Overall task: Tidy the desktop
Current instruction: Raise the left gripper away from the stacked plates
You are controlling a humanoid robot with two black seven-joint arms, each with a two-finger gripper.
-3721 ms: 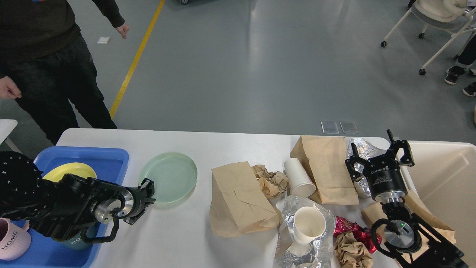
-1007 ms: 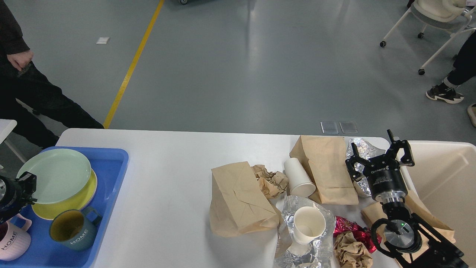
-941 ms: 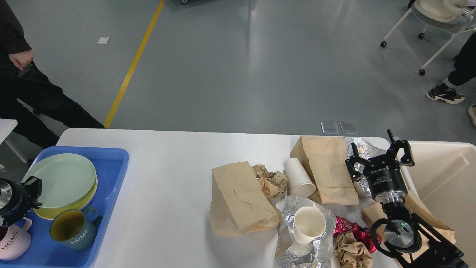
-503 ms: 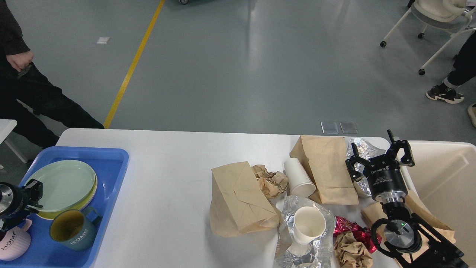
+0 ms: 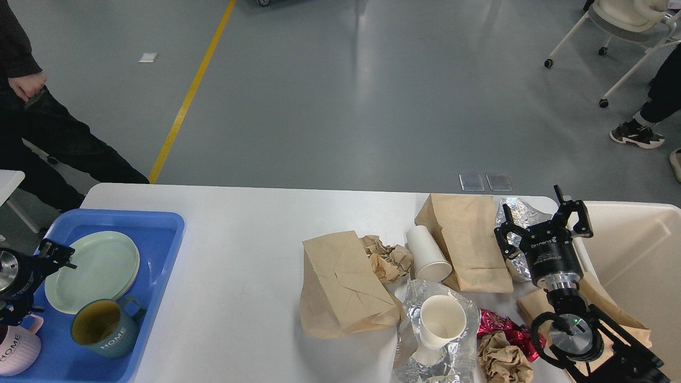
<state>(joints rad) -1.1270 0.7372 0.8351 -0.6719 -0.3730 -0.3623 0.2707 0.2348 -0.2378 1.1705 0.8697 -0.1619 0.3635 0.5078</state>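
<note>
The white bench (image 5: 239, 239) carries two tools; the right tool (image 5: 544, 226) is spread wide with nothing between its fingers, and the left tool (image 5: 50, 254) at the view's edge seems parted and empty, poised at the rim of the green plate (image 5: 91, 268); that plate lies on a yellow one in the blue tray (image 5: 159, 234), with two mugs near the left tool, one teal (image 5: 105, 325), one pink (image 5: 16, 348). Left of the right tool lie two flat paper bags (image 5: 340, 282) (image 5: 468, 239) and two white paper cups (image 5: 425, 254) (image 5: 441, 321); a foil wad (image 5: 518, 213) sits just behind it; the beige bin (image 5: 638, 250) stands to its right.
</note>
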